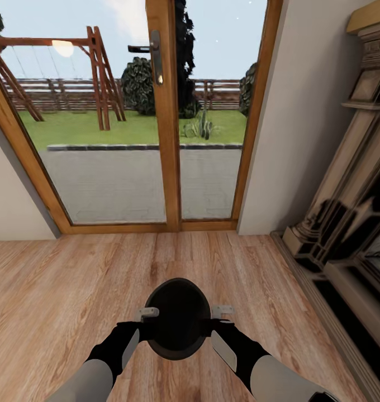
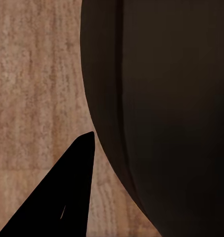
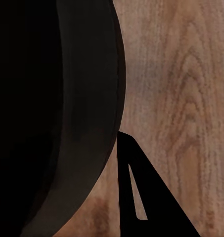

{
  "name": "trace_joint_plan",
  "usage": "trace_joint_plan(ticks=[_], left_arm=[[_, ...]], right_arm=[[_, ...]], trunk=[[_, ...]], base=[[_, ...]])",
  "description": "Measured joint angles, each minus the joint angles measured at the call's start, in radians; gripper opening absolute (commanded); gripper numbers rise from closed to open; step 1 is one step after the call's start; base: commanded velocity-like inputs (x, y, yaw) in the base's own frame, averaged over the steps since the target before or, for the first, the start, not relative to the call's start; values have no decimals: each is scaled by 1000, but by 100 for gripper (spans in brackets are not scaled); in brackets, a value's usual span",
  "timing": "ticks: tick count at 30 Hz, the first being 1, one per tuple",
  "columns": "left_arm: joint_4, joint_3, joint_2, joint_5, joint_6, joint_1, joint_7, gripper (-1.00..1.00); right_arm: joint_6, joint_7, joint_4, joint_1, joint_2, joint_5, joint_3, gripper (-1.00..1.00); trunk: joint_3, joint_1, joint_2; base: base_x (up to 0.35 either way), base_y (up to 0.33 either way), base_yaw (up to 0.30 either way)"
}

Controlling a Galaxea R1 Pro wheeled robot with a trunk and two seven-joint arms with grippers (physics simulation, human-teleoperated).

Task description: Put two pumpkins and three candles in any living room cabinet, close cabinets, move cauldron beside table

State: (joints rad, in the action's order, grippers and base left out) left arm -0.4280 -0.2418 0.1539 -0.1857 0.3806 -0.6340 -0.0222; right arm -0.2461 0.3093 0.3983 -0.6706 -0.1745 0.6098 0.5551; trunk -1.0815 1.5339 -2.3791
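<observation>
The cauldron [image 1: 179,318], a matte black pot with a wide round mouth, hangs just above the wooden floor in front of me, held between both arms. My left gripper [image 1: 147,324] clamps its left rim and my right gripper [image 1: 214,322] clamps its right rim. In the left wrist view the cauldron's dark wall [image 2: 171,108] sits right beside one black finger [image 2: 67,192]. The right wrist view shows the cauldron's rim and dark inside [image 3: 52,108] beside one finger [image 3: 141,192]. The other finger of each gripper is hidden by the pot. The pumpkins, candles, cabinet and table are out of view.
Wood-framed glass doors [image 1: 167,167] stand straight ahead, with a garden behind them. A carved fireplace surround [image 1: 346,223] runs along the right side, next to a pale wall [image 1: 302,111]. Plank floor [image 1: 72,290] stretches open to the left.
</observation>
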Motion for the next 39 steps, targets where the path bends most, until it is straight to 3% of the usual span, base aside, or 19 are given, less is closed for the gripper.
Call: trace_joint_plan(ticks=[21, 39], left_arm=[[-3, 1, -1, -3, 0, -1, 4, -100], [-3, 1, -1, -4, 0, -1, 4, -100]], right_arm=[[6, 0, 1, 1, 0, 4, 2, -100], [6, 0, 2, 1, 0, 1, 1, -100]], trunk=[[0, 0, 0], [7, 0, 0]], base=[[0, 0, 8], [0, 0, 217]])
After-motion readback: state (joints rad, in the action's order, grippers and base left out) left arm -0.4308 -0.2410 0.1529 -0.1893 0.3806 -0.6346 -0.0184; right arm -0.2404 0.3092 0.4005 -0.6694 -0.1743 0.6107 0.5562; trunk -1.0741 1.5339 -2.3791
